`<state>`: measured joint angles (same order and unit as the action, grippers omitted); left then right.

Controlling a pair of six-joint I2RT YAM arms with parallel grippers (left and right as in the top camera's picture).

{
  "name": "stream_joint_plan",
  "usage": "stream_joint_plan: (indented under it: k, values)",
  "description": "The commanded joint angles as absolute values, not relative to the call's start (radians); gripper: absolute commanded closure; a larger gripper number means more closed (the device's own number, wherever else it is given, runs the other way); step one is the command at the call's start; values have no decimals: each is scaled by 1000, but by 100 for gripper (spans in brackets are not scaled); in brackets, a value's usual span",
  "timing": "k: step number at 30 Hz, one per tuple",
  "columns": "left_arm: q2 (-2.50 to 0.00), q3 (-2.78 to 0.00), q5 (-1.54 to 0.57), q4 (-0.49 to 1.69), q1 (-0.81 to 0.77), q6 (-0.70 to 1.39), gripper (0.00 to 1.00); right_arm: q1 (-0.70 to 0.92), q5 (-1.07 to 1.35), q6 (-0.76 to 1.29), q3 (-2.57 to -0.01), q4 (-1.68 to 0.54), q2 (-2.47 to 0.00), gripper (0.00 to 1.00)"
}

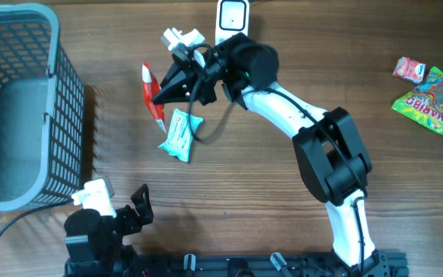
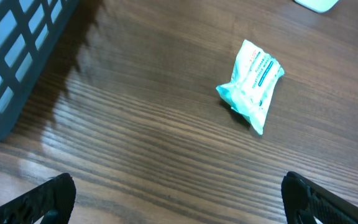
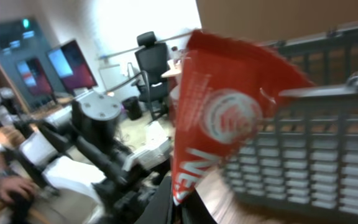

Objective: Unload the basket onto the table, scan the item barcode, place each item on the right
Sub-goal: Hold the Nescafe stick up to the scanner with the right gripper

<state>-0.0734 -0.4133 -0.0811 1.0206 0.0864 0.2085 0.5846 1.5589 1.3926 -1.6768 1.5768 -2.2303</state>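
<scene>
**Item in hand:** red-and-white foil snack packet (image 1: pixel 149 86), pinched at its lower end by the right gripper (image 1: pixel 158 94), whose jaws are pressed together on it. In the right wrist view the packet stands upright and clear of the table.

**Scanner:** white upright barcode reader with dark window (image 1: pixel 231 15), at the far table edge, near the right wrist and just behind it. The packet's printed front faces the right wrist, away from the basket.

**Left gripper** (image 1: pixel 135 214): spread wide, holding nothing, parked at the near edge.

**Also present:** teal crinkled sachet (image 1: pixel 181 135) lying flat just beside the held packet; grey-blue plastic mesh basket (image 1: pixel 68 115) at the left; green gummy bag (image 1: pixel 429 100) and small pink wrapper (image 1: pixel 410 69) far right.

**Progress:** pick-up looks complete. Turning the packet's barcode to the reader window appears not yet done. The other items lie untouched.
</scene>
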Motion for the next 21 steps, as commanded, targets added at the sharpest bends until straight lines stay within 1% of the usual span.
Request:
stream_joint_plan:
  k: [1, 3, 5, 8, 10, 12, 13, 15, 17, 18, 19, 20, 21]
  values:
    - [-66, -410, -96, 1018, 91, 218, 0, 575, 1610, 1761, -1670, 1587, -2239, 96]
    - [-66, -410, -96, 1018, 91, 218, 0, 575, 1617, 1673, -1654, 1446, -2239, 95]
    - [-66, -410, -96, 1018, 91, 218, 0, 575, 1620, 1610, -1648, 1349, -2239, 95]
    - [-66, -410, -96, 1018, 91, 218, 0, 575, 1620, 1530, -1647, 1252, -2239, 96]
    - [-66, -410, -96, 1018, 91, 218, 0, 574, 1614, 1441, -1647, 1207, -2240, 96]
    - [-66, -410, -96, 1018, 91, 218, 0, 572, 1621, 1220, -1636, 1101, -2245, 95]
    - [-66, -410, -96, 1018, 91, 218, 0, 571, 1621, 1118, -1631, 1019, -2247, 96]
    - [-66, -410, -96, 1018, 91, 218, 0, 568, 1578, 859, -1628, 707, -2259, 96]
    - [-66, -410, -96, 1018, 91, 218, 0, 563, 1438, 671, -1628, 403, -2268, 96]
    - [-66, -410, -96, 1018, 91, 218, 0, 558, 1322, 583, -1628, 243, -2268, 95]
    - [-66, -410, -96, 1018, 91, 218, 0, 556, 1261, 536, -1628, 167, -2268, 95]
    - [-66, -410, -96, 1018, 91, 218, 0, 547, 1149, 490, -1628, 47, -2267, 96]
    - [-66, -410, -96, 1018, 91, 218, 0, 539, 1111, 495, -1628, 9, -2267, 95]
